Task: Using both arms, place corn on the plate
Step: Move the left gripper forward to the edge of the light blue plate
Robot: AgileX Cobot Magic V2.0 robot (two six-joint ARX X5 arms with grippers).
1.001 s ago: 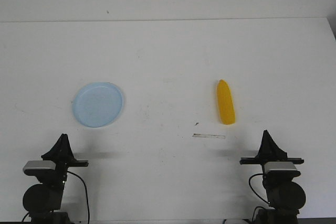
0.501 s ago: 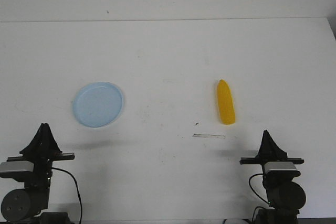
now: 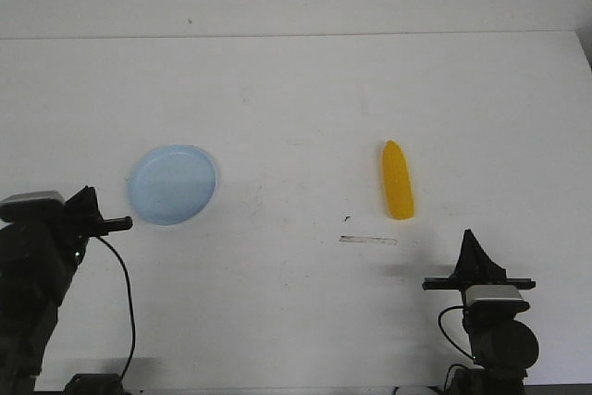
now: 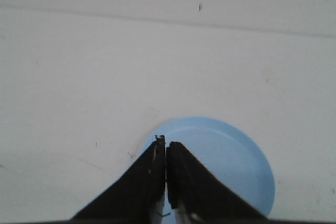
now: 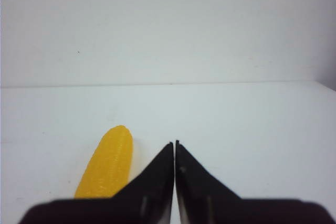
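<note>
Lying with its long axis near 12-to-6, tip at 12, the corn rests at 11 o'clock from the closed right gripper, the nearer one; closed left gripper sits beside the plate.

White table: spans my whole view. Thin pale strip: flat on it, right of centre, toward my near side.
</note>
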